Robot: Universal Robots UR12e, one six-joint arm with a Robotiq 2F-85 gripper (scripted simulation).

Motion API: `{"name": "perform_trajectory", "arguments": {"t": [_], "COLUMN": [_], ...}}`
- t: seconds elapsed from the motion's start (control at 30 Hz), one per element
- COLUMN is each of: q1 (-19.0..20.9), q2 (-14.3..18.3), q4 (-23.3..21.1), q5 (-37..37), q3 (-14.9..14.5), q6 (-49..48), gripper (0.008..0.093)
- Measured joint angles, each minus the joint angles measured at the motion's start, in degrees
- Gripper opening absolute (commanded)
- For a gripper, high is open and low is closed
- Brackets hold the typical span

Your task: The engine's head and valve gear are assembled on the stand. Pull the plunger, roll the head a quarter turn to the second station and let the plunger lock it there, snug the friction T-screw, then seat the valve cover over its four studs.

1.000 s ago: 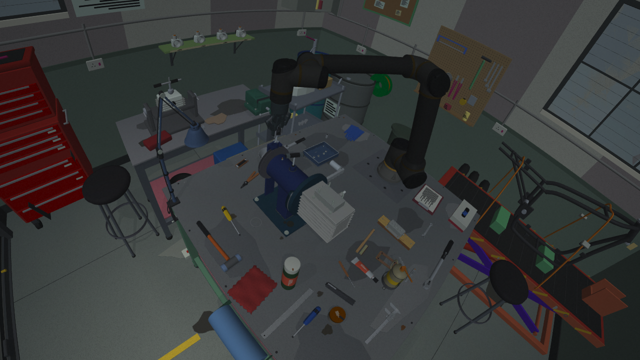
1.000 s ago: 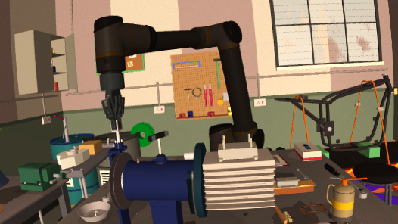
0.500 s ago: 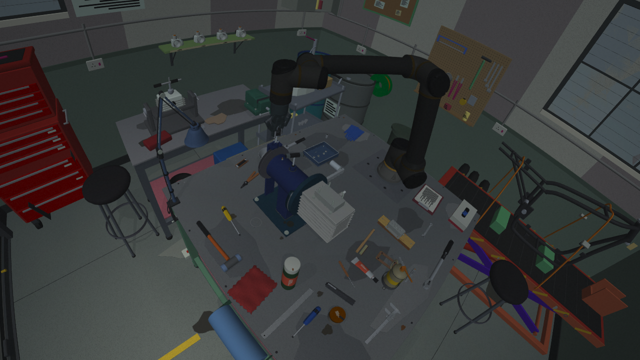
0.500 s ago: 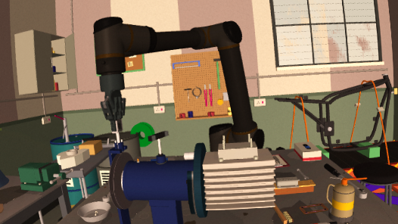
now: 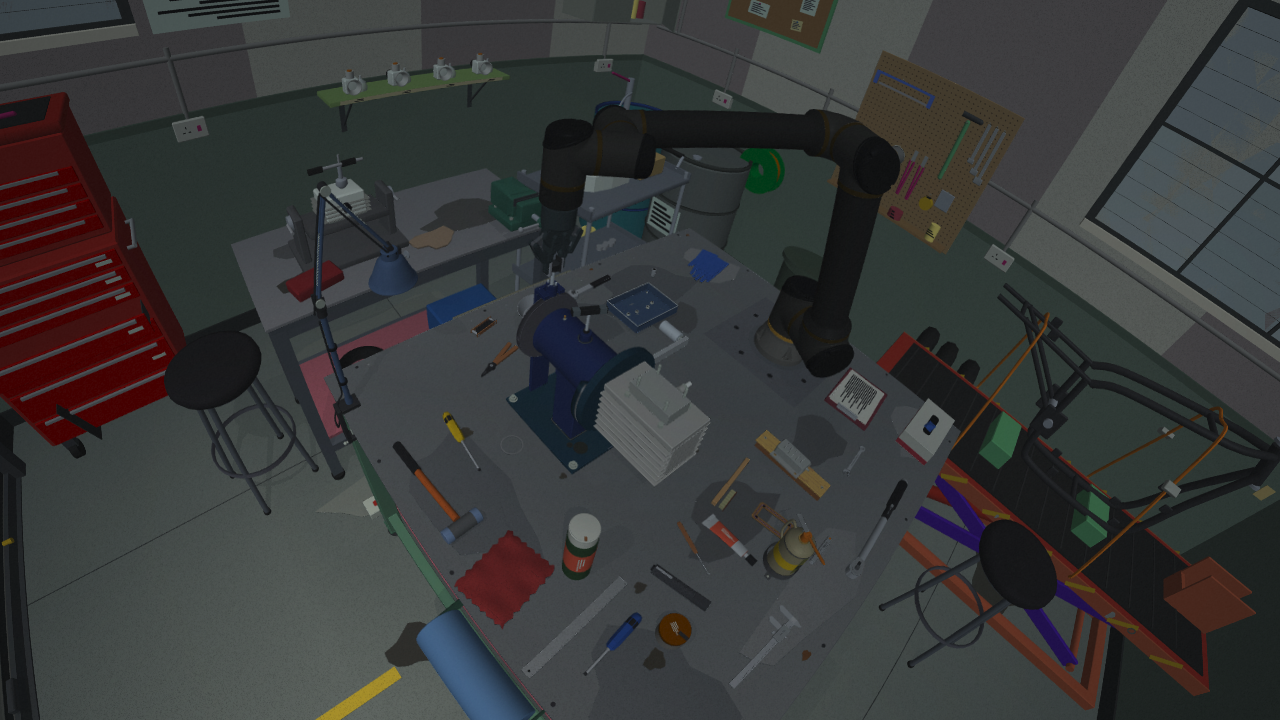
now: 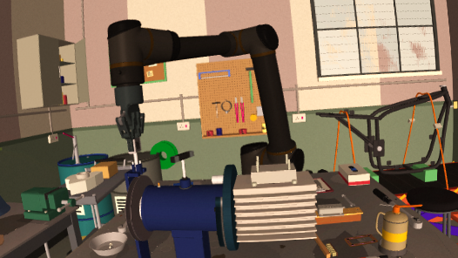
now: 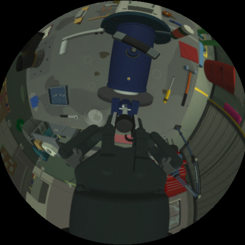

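Observation:
In the middle of the workbench a blue engine stand (image 5: pixel 573 363) carries the finned grey cylinder head (image 5: pixel 652 421) (image 6: pixel 274 205) on its rotating barrel, with studs pointing up from the head's top face. A black-handled T-screw (image 5: pixel 586 311) (image 6: pixel 182 157) (image 7: pixel 135 45) stands on top of the barrel. The plunger's dark round knob (image 7: pixel 124 123) rises on a thin pin (image 6: pixel 134 156) from the blue bracket behind the rear index disc. A shallow blue tray of small parts lies flat on the bench beside the stand. My gripper (image 5: pixel 554 262) (image 6: pixel 130 135) (image 7: pixel 124 124) hangs straight down over the rear of the stand, closed around the plunger knob.
A red tool chest (image 5: pixel 63 269) stands left of the bench, with a stool (image 5: pixel 215 367) near it. A hammer (image 5: pixel 434 497), screwdriver (image 5: pixel 458 434), red cloth (image 5: pixel 506 576), can (image 5: pixel 582 546) and ratchet (image 5: pixel 877 528) litter the near bench. A small bowl (image 7: pixel 94 116) sits behind the stand.

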Motion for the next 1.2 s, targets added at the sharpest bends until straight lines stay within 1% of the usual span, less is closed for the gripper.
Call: {"name": "perform_trajectory", "arguments": {"t": [0.3,0.97,1.2], "q1": [0.0,0.0,0.0], "q2": [0.1,0.0,0.0], "q4": [-0.1,0.0,0.0], "q5": [0.0,0.0,0.0], "q3": [0.1,0.0,0.0], "q6": [0.0,0.0,0.0], "gripper": [0.0085,0.0480,0.0480]}}
